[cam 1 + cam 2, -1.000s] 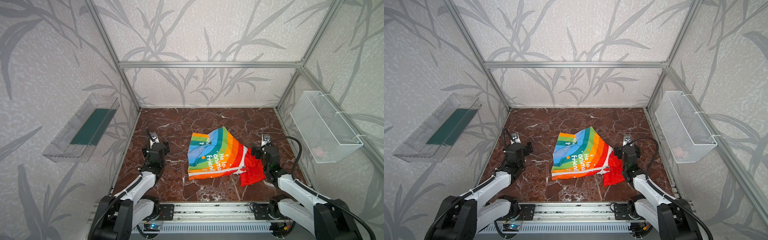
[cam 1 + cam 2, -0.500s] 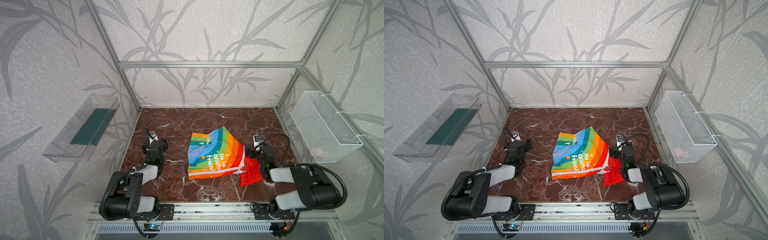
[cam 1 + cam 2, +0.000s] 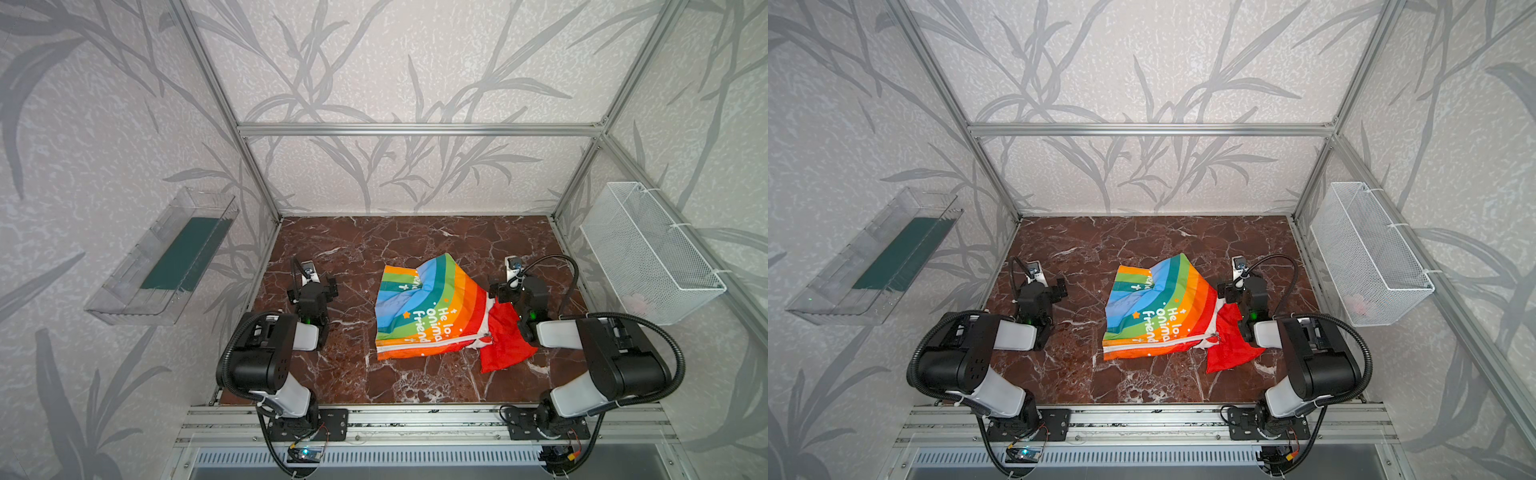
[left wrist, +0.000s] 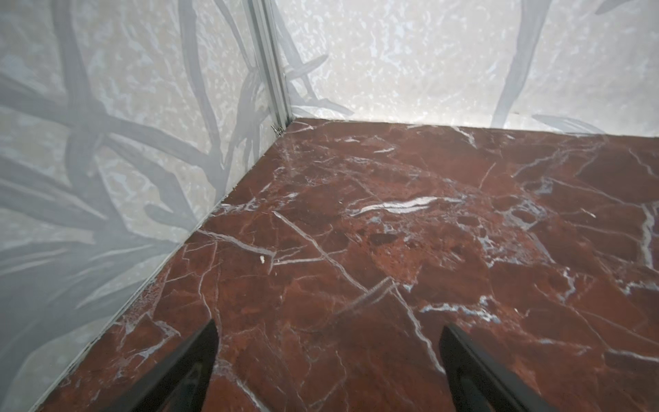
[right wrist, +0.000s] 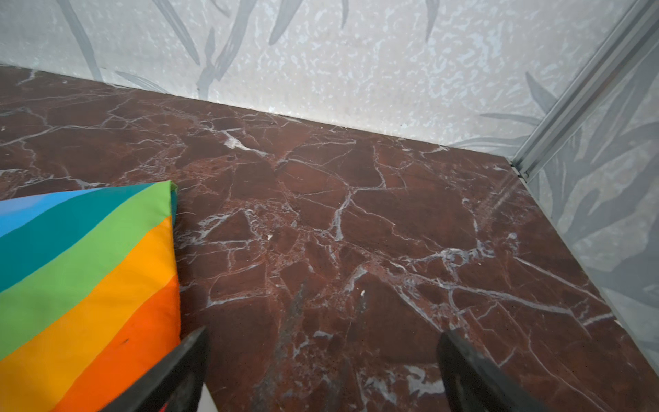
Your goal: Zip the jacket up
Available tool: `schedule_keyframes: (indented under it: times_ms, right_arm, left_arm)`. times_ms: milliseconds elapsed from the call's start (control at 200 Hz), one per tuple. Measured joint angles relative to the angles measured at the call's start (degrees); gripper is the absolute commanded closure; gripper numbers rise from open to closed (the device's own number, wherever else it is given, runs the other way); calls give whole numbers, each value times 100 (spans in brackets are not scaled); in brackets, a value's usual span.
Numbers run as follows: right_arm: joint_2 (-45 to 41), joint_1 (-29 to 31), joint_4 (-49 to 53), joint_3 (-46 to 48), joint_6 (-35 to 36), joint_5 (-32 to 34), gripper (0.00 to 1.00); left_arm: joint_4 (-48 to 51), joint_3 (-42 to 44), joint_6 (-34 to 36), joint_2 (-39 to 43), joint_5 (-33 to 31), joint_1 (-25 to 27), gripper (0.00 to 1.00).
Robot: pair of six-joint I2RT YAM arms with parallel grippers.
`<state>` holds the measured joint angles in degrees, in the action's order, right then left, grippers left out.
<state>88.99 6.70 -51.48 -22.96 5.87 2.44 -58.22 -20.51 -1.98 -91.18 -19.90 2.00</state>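
Jaws of the left claw [image 4: 328, 324] are spread wide, with nothing gripped; only bare marble-patterned counter [image 4: 392, 221] is seen between and beyond them. The right claw [image 5: 324, 330] is likewise spread wide and empty. One of its fingers [image 5: 174, 374] is seen just beside the orange edge of the jacket [image 5: 89, 278]; whether cloth is touched cannot be told. In both top views the left claw is placed low over the counter's left side, well apart from the jacket. The right claw is placed at the jacket's right edge, next to the red hood [image 3: 503, 345]. The jacket is laid crumpled near the middle of the counter, slightly to the right, rainbow stripes up. White lettering [image 3: 432, 322] is shown on it, and a white zipper [image 3: 432, 341] is run along its near edge toward the hood. A clear tray [image 3: 166, 257] is mounted on the left wall and a white wire basket [image 3: 648, 253] on the right wall.
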Motion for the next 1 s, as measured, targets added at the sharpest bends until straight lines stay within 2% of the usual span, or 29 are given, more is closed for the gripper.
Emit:
schedule_keyframes:
  times_ms: [785, 910, 980, 1000]
  right_arm:
    - [0, -13, 339, 0, -26, -101, 1]
    - [0, -13, 339, 0, -26, -101, 1]
    - [0, -13, 339, 0, -24, -105, 1]
    - [0, -13, 339, 0, -24, -103, 1]
  left_arm:
    - [33, 31, -85, 0, -37, -22, 1]
    - [-1001, 861, -162, 2, 479, -374, 1]
    - [-1093, 1043, -46, -52, 562, -157, 1]
    - [-1172, 1102, -164, -24, 761, -175, 1]
